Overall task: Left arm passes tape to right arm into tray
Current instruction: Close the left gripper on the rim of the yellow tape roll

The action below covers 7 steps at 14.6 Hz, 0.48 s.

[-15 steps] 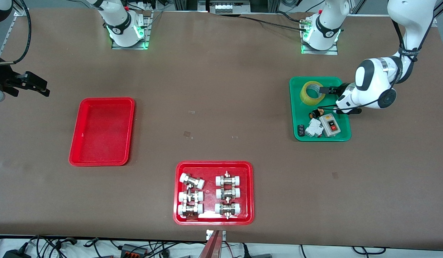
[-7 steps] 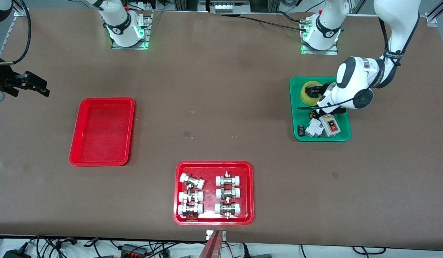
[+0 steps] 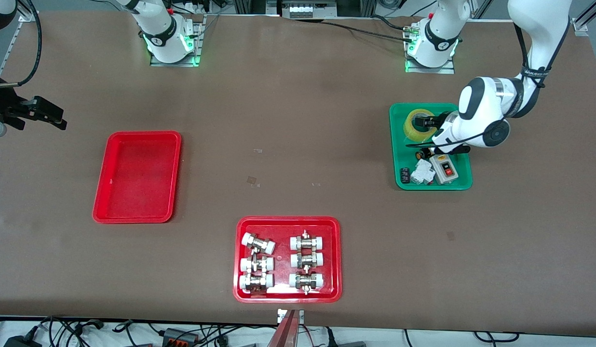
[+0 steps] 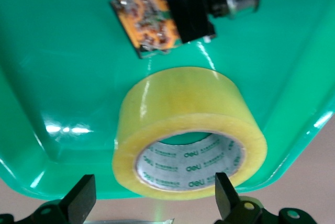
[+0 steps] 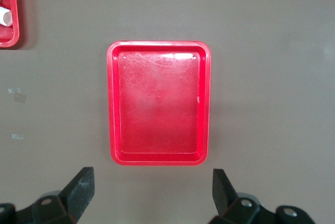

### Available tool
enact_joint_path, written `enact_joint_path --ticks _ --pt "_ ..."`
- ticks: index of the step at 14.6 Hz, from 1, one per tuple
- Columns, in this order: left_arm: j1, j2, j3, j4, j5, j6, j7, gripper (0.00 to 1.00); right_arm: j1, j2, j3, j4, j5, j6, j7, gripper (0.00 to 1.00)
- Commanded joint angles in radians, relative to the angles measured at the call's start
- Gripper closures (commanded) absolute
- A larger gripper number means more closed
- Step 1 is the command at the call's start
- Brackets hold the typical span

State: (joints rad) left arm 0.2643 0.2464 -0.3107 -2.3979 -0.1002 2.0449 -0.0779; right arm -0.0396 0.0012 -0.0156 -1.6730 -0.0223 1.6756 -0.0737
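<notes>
The yellow tape (image 3: 416,125) lies in the green tray (image 3: 397,144), in the half farther from the front camera. In the left wrist view the tape (image 4: 183,109) shows its pale printed core. My left gripper (image 3: 430,121) is low over this tray, open, and its fingertips (image 4: 225,192) stand on either side of the roll's edge without touching it. The plain red tray (image 3: 101,193) sits toward the right arm's end of the table with nothing in it. My right gripper (image 3: 49,115) waits open near that end, looking down on the red tray (image 5: 157,109).
The green tray also holds a grey switch box (image 3: 445,168), a white breaker (image 3: 422,172) and an orange and black part (image 4: 162,22) close to the tape. A second red tray (image 3: 335,255) with white-capped metal fittings (image 3: 257,262) stands near the front edge.
My left arm swung its wrist in over the green tray toward the tape, then drew back slightly. Its gripper stays open at the roll. The right arm has not moved.
</notes>
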Motion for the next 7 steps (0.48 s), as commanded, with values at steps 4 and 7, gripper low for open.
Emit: enact_joint_path --ticks 4,7 --pt "0.018 0.019 -0.001 -0.006 -0.001 0.035 0.038 0.2 -0.002 -0.006 -0.001 0.004 0.002 -0.011 0.012 0.0" --pt "0.018 0.019 -0.001 -0.007 -0.001 0.034 0.04 0.72 -0.002 -0.004 -0.003 0.004 0.002 -0.011 0.012 0.0"
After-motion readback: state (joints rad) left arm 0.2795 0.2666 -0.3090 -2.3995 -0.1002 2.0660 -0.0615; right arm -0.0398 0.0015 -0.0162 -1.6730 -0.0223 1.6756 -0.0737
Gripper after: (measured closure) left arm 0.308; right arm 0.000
